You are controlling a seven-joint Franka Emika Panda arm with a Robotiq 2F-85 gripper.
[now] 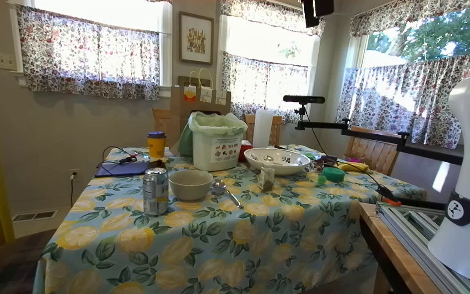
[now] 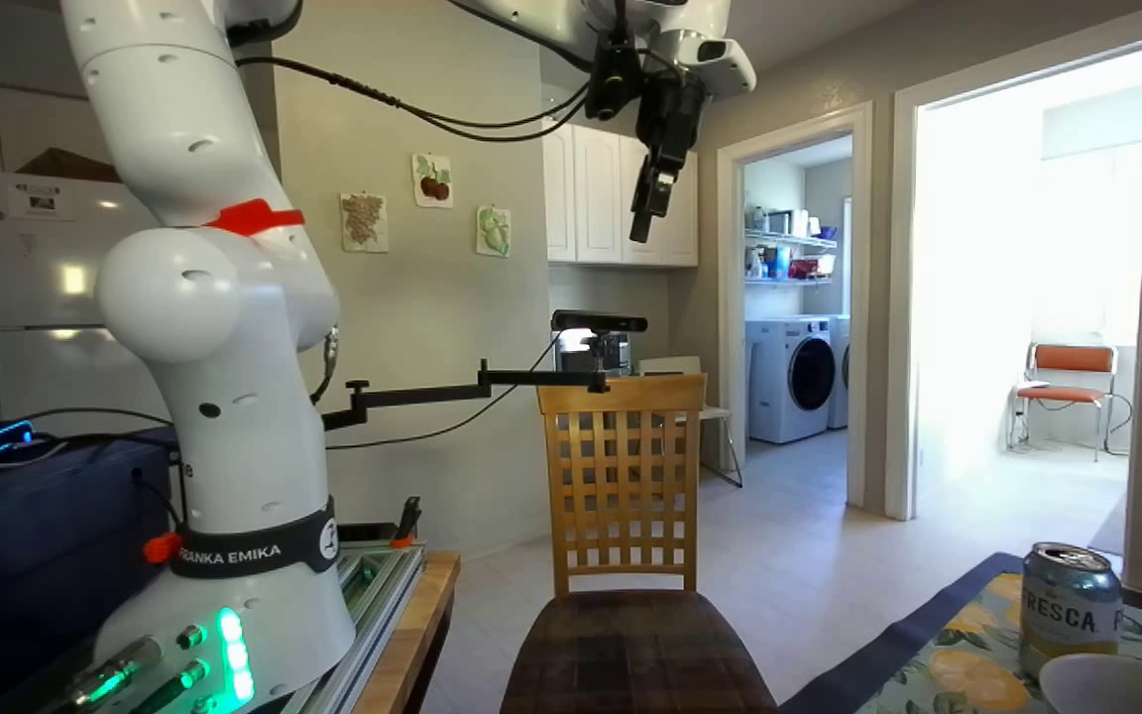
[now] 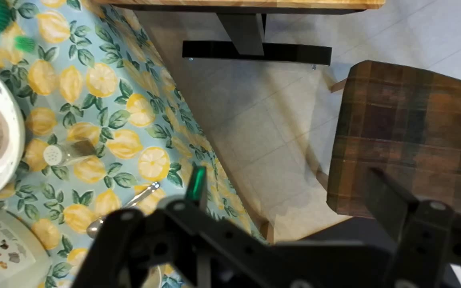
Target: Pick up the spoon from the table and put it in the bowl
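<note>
Jaws wide apart, spoon (image 3: 132,201) well below, outside their gap.

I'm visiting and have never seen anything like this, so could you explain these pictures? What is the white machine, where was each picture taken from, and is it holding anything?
The white machine is a Franka Emika robot arm; the black part at its end is its hand, which grips like pincers. The wrist view is taken from just behind that hand, looking down; the two exterior views are taken from outside the robot.

On the lemon-patterned tablecloth lies a metal spoon, beside a grey bowl. Also there are a Fresca can, a shaker, a large flower-decorated bowl, a lidded yellow cup and a bag-lined bin.

The hand is open, up in the air, and holds nothing. Its job, putting the spoon in the bowl, is not yet done.
</note>
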